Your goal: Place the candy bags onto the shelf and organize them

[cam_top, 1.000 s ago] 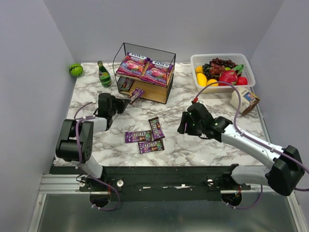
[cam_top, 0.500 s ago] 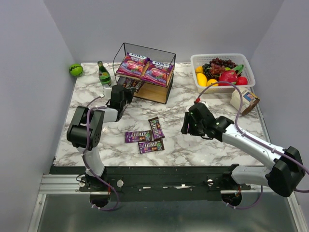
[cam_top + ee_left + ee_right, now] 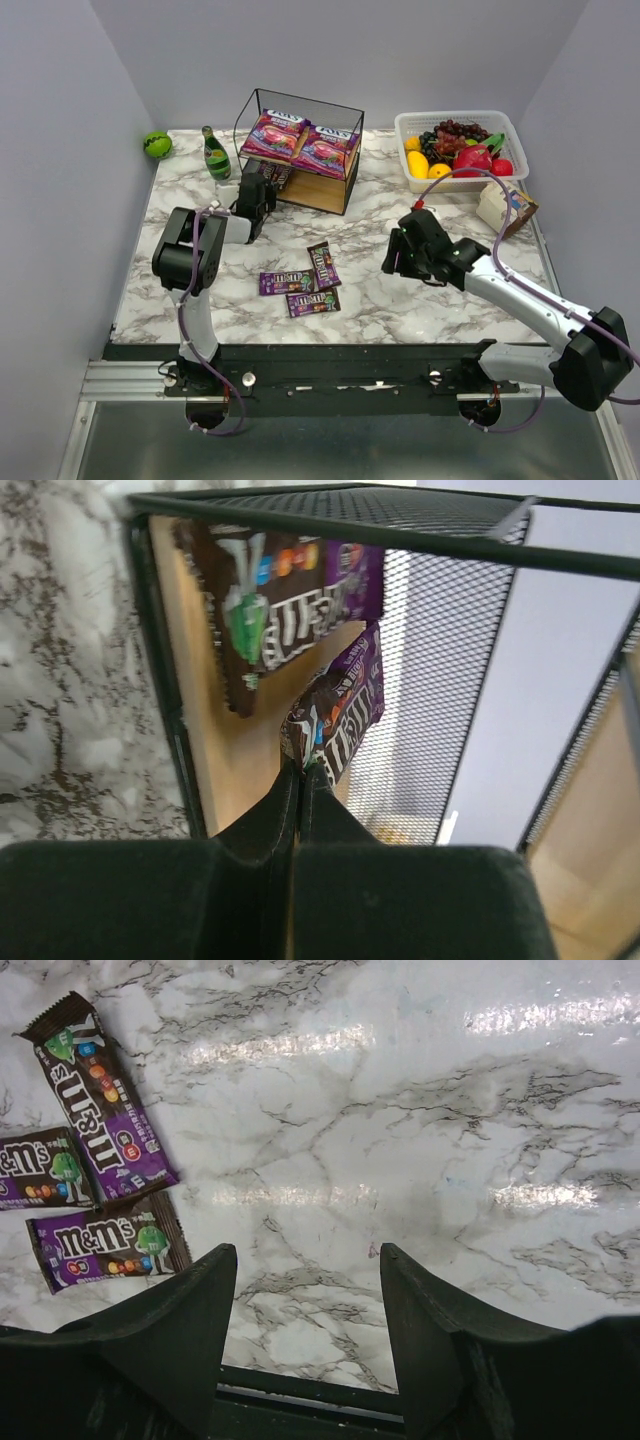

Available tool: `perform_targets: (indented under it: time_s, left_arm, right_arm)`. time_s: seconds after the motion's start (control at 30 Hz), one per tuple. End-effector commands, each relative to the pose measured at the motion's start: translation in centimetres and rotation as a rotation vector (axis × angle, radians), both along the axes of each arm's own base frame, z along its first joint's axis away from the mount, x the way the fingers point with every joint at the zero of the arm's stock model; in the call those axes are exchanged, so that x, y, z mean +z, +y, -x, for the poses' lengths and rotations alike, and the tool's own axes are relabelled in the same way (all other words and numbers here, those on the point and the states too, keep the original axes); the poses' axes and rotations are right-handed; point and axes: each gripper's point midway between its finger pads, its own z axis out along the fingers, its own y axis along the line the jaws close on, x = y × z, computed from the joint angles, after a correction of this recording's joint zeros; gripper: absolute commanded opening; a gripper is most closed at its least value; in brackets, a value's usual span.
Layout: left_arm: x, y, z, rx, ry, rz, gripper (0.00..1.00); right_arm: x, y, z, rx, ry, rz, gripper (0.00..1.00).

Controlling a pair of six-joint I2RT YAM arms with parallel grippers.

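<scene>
"Candy bags (image 3: 300, 142), where are they all now?" asks Sam.

"Two big pink FOX'S bags (image 3: 275, 133) lie side by side on the top board of the shelf (image 3: 310, 99). One M&M's packet (image 3: 280, 590) lies on the bottom board."

"So what has changed?"

"The left gripper (image 3: 300, 780) has moved. A second ago it was out over the table (image 3: 400, 310), in front of the shelf. Now it is right at the shelf's left side, poking in at the bottom board. It is squeezed tight on the end of a second packet (image 3: 340, 715). That one hangs over the board, just beside the one lying there. I cannot tell if it touches the wood yet."

"Is that one nearly done?"

"I think so. It only needs to be let go, flat, next to its friend."

"What is left?"

"Look at the middle. The three packets (image 3: 313, 302) lie close together on the table, in front of the shelf. To their right is the right gripper (image 3: 305, 1280). It is spread wide and holds nothing. It has slid a little to the right, over bare table."

"Then I guess those three go next."
</scene>
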Motion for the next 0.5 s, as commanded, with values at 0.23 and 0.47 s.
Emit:
perform_targets:
  time_s: [0.23, 0.47]
  left_arm:
    - [-4.0, -0.3, 0.2, 0.071, 0.117, 0.027, 0.04]
    - [-3.9, -0.8, -0.7, 0.047, 0.12, 0.01, 0.16]
  right_arm:
    - [-0.5, -2.1, 0.3, -0.037, 0.012, 0.049, 0.68]
    - [-0.7, -2.5, 0.1, -0.042, 0.019, 0.054, 0.68]
